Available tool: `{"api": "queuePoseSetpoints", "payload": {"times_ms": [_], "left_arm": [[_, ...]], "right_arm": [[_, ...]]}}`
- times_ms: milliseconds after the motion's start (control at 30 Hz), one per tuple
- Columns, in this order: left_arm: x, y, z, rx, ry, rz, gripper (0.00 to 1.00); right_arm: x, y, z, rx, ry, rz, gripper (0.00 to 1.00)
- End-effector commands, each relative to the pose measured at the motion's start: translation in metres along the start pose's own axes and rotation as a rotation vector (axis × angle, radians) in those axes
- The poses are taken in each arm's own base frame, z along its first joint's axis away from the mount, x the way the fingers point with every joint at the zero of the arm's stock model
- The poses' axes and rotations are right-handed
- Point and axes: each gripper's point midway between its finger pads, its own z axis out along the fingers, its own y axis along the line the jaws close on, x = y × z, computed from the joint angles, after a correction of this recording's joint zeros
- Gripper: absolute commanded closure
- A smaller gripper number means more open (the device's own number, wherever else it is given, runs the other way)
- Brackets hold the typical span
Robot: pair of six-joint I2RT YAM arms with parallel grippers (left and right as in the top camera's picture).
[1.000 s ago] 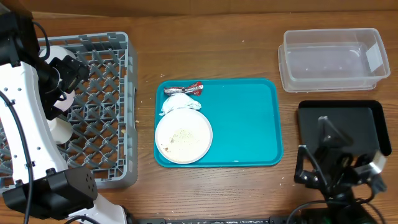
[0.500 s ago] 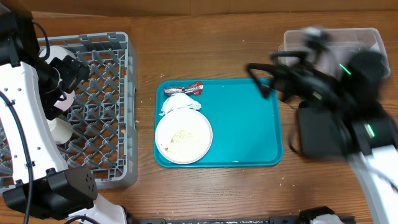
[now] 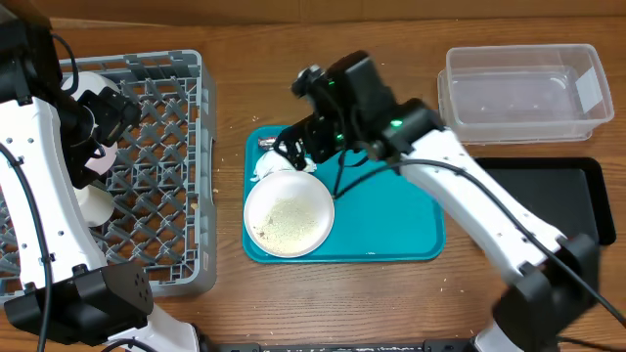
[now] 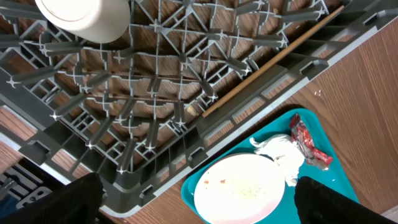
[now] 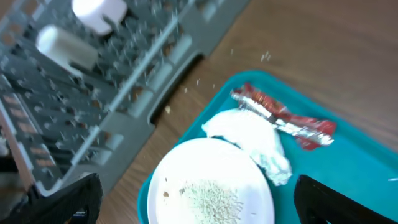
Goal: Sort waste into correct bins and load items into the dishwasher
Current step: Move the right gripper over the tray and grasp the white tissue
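On the teal tray [image 3: 391, 205] lies the large white plate [image 3: 289, 215] with rice-like crumbs [image 5: 214, 199] on it. Behind the plate lie the crumpled white napkin [image 5: 252, 140] and the red-and-silver wrapper [image 5: 283, 118]. My right gripper [image 3: 298, 149] hovers open above the napkin and wrapper, partly hiding them in the overhead view; its jaws [image 5: 205, 202] stand wide behind the plate. My left gripper [image 3: 110, 110] is open and empty above the grey dish rack [image 3: 156, 166]. A white cup [image 4: 84, 15] sits in the rack.
The clear tub [image 3: 523, 93] stands at the back right, with the black tray [image 3: 548, 196] in front of it. A second white piece [image 3: 93, 205] rests in the rack's left side. A thin wooden stick [image 4: 273, 62] lies along the rack's wall.
My right arm has swung from the front right by the black tray to above the teal tray's back left. The left arm has not moved.
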Motion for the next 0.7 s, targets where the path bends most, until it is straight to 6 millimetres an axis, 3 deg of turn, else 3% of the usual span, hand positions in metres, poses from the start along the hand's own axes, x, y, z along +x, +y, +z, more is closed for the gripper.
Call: {"api": "queuePoseSetpoints", "payload": {"times_ms": [0, 167, 400, 667], "left_arm": [[0.000, 0.000, -0.002, 0.003, -0.005, 0.002, 0.00], [0.001, 0.000, -0.002, 0.003, -0.005, 0.002, 0.00], [0.000, 0.000, -0.002, 0.003, -0.005, 0.002, 0.00], [0.001, 0.000, -0.002, 0.003, -0.005, 0.002, 0.00]], "right_arm": [[0.003, -0.005, 0.028, -0.013, 0.038, 0.073, 0.00], [0.020, -0.027, 0.066, 0.024, 0.096, 0.197, 0.13], [0.048, -0.057, 0.103, 0.111, 0.171, 0.281, 0.26], [0.056, -0.090, 0.118, 0.251, 0.160, 0.272, 0.32]]}}
